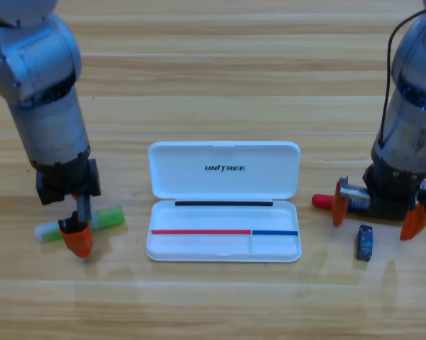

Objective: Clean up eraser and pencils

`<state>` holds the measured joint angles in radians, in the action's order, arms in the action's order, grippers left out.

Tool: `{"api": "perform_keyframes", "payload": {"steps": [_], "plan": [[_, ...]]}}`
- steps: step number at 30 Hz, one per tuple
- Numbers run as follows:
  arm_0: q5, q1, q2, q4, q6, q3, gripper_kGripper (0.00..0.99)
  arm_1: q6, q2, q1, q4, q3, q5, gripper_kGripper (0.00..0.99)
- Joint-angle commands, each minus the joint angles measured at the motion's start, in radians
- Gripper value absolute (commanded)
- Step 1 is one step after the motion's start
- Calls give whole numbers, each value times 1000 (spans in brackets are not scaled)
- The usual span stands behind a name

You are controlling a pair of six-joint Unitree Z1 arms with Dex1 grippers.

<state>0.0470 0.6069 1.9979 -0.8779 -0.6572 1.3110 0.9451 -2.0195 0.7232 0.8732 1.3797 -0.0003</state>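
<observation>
Contents of wooden table (213,78), viewed from above: one white hinged plastic case (224,200), lid open and lying flat toward the far edge, tray toward the near edge, nothing of the task yet inside. Item, pale green-and-white stick with bright green end (106,218): lies flat near the table's left edge, roughly level with the tray, with the left end effector (76,237) directly over its middle; one orange jaw shows on the near side, and the jaws are open, not closed on the stick. Item, black marker with red cap (322,201): near the right edge, the red end and part of the dark body visible, the rest hidden under the right end effector (377,214), whose orange jaws stand wide apart and hold nothing. Item, small dark rectangular eraser with bluish-white label (364,242): just beside the right end effector's near side, untouched. Handling note, as a judgement: grip the green stick mid-length, lift level, turn it parallel to the tray's long side before lowering, and release low.
</observation>
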Motion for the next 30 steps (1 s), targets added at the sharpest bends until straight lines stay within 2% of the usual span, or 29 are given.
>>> {"api": "perform_keyframes", "payload": {"steps": [1,8,11,16,20,24,26,30], "plan": [[25,-36,48,40,-2,-33,990,-12,-93,-25,-46,-56,5,891],[27,-47,48,62,-4,-52,989,-26,-113,-25,-69,-74,5,811],[33,-49,48,71,-6,-59,989,-31,-122,-25,-72,-77,6,807],[33,-49,48,73,-4,-64,989,-66,-131,-25,-108,-94,25,468],[34,-49,47,73,-2,-65,989,-103,-133,-25,-114,-100,48,12],[42,-49,47,73,1,-64,989,-152,-110,-25,-97,-91,71,0],[43,-49,45,73,5,-65,990,-200,-79,-24,-23,-47,79,0],[47,-49,41,73,11,-64,985,-554,1,15,191,128,37,0]]}}
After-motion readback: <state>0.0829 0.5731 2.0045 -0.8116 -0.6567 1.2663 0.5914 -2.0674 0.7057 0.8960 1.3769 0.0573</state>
